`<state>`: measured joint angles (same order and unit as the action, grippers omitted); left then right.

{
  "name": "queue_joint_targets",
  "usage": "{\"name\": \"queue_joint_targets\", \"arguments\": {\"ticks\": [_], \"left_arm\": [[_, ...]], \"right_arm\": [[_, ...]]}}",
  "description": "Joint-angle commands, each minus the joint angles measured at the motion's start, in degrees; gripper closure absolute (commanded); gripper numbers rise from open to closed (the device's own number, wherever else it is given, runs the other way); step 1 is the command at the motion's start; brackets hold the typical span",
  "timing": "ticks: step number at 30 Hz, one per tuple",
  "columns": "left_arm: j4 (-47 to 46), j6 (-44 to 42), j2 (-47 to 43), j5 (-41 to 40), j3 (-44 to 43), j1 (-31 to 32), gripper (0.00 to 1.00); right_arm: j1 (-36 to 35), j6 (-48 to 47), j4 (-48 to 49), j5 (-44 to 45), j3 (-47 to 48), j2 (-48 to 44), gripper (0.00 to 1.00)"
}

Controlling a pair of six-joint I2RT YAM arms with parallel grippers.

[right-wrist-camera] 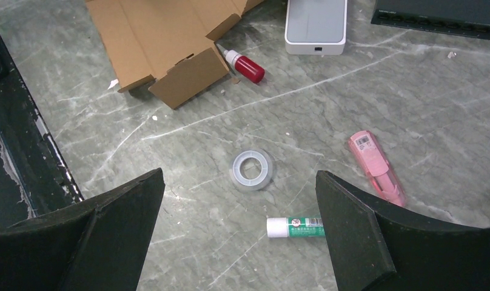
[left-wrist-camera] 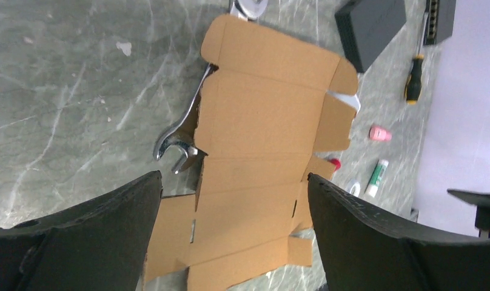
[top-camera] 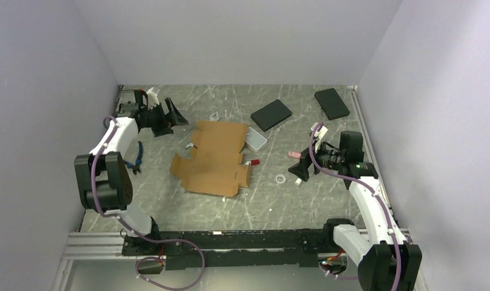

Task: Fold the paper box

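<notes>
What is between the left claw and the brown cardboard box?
Nothing visible blocks it. The open left gripper looks straight at the flat brown cardboard box; a silver metal wrench just lies along the box's edge.

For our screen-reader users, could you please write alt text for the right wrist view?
The right gripper, open and empty, hangs over the grey table, a tape ring and green glue stick seen between its fingers. The mostly flat paper box lies top left beside a red bottle, with a white case nearby.
</notes>
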<state>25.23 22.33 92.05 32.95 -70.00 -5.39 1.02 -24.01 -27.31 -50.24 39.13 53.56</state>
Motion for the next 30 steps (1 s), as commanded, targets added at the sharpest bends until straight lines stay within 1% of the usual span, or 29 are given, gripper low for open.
{"name": "queue_joint_targets", "arguments": {"ticks": [1,3,5,8,10,14,16,21,24,27,30], "left_arm": [[1.7,-6.0,4.6,10.4,-1.5,-0.4,0.1],[-0.2,-6.1,6.6,12.0,-0.7,-0.5,0.15],[-0.8,-6.6,8.7,12.5,-1.1,-0.5,0.23],[-3.0,-5.8,11.7,14.6,-1.9,-0.6,0.38],[-3.5,-5.4,14.2,14.8,-2.9,-0.7,0.42],[-3.4,-5.3,18.5,14.8,-5.1,-0.8,0.46],[-3.7,-4.8,20.5,16.0,-5.9,-0.7,0.47],[-5.8,-3.7,21.9,18.1,-6.0,-0.6,0.51],[-5.0,-3.9,23.8,18.3,-7.1,0.0,0.53],[-3.7,-4.4,25.5,18.3,-8.7,0.6,0.59],[-4.5,-4.1,26.2,18.4,-9.2,1.1,0.59]], "right_arm": [[-0.2,-0.5,2.0,-1.4,0.6,-0.8,0.0],[-0.3,-0.6,2.0,-1.2,0.5,-0.6,0.0],[-0.2,-0.6,2.1,-1.2,0.5,-0.5,0.0],[-0.2,-0.4,2.3,-1.4,0.5,0.1,0.0],[-0.3,-0.5,2.2,-1.4,0.6,0.7,0.0],[-0.3,-0.6,2.2,-0.9,0.6,1.3,0.0],[-0.4,-0.6,2.3,-0.7,0.5,1.2,0.0],[-0.4,-0.7,2.4,-0.6,0.5,2.1,0.0],[-0.3,-0.8,2.3,-0.6,0.6,2.7,0.0],[-0.3,-0.8,2.5,0.2,0.4,2.8,0.0],[-0.3,-0.9,2.5,0.6,0.4,3.2,0.0]]}}
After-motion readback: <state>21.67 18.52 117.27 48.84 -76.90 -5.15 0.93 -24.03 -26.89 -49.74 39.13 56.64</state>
